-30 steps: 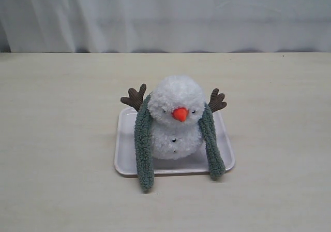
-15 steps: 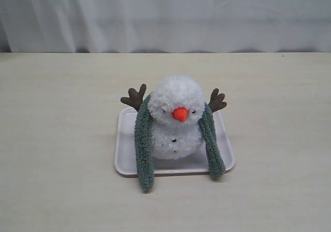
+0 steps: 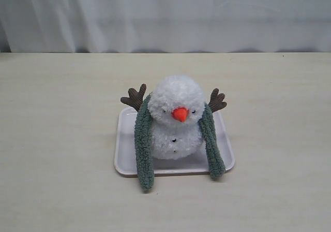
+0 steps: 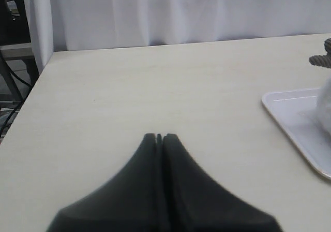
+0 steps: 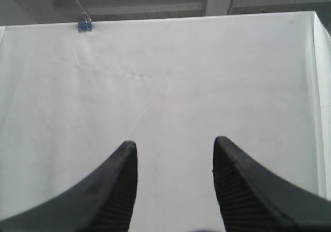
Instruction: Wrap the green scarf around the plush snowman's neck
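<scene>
The plush snowman [image 3: 176, 117] sits upright on a white tray [image 3: 124, 159] in the middle of the table, orange nose facing the camera. The green scarf [image 3: 143, 149] lies over the back of its neck; both ends hang down the front, the left end past the tray's front edge, the right end [image 3: 213, 149] on the tray's rim. Neither gripper shows in the exterior view. My left gripper [image 4: 159, 136] is shut with nothing in it, low over bare table, apart from the tray [image 4: 295, 118]. My right gripper [image 5: 175, 146] is open and empty, facing a white curtain.
Brown twig arms [image 3: 134, 96] stick out behind the scarf on both sides. A white curtain [image 3: 165, 14] hangs behind the table. The table's left edge [image 4: 26, 102] and a stand beyond it show in the left wrist view. A blue clip [image 5: 84, 25] holds the curtain.
</scene>
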You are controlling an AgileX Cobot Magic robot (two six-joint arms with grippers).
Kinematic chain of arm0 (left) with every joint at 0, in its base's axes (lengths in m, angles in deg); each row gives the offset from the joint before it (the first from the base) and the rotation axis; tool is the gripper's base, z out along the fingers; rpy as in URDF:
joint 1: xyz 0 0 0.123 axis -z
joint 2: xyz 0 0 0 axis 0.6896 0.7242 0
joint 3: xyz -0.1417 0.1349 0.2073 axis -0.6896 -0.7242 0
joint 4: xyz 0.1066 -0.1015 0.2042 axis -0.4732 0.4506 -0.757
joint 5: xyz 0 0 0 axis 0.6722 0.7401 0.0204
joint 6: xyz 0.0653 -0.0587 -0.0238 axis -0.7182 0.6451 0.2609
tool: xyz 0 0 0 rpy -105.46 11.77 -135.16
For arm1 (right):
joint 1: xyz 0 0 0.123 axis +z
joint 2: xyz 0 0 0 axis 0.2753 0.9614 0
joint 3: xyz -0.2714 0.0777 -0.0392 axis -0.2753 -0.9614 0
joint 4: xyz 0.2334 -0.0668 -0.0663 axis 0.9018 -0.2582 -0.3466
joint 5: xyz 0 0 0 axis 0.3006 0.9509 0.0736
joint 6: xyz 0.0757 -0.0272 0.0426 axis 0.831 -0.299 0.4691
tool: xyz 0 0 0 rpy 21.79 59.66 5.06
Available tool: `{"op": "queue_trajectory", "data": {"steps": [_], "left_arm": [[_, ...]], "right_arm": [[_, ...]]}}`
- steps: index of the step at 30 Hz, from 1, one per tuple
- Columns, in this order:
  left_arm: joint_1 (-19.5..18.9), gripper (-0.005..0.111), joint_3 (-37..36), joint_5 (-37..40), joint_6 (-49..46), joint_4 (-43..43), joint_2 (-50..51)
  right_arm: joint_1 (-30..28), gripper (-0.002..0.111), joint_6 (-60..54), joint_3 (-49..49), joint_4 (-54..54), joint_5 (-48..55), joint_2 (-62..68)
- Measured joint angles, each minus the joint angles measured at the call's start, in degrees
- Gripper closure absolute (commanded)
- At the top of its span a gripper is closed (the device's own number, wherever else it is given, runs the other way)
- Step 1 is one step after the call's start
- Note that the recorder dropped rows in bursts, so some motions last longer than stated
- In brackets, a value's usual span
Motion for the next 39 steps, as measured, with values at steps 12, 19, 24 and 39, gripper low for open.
{"op": "queue_trajectory", "data": {"steps": [12, 19, 24, 39], "left_arm": [[0.00, 0.107, 0.00, 0.00, 0.00, 0.00, 0.00], [0.00, 0.107, 0.00, 0.00, 0.00, 0.00, 0.00], [0.00, 0.107, 0.00, 0.00, 0.00, 0.00, 0.00], [0.00, 0.107, 0.00, 0.00, 0.00, 0.00, 0.00]], "right_arm": [[0.00, 0.064, 0.00, -15.42, -0.86, -6.44, 0.21], [0.00, 0.064, 0.00, -26.05, -1.16, -12.08, 0.20], [0.00, 0.064, -0.83, -31.83, -1.16, -13.26, 0.12], [0.00, 0.064, -1.73, -41.19, -1.16, -13.68, 0.12]]}}
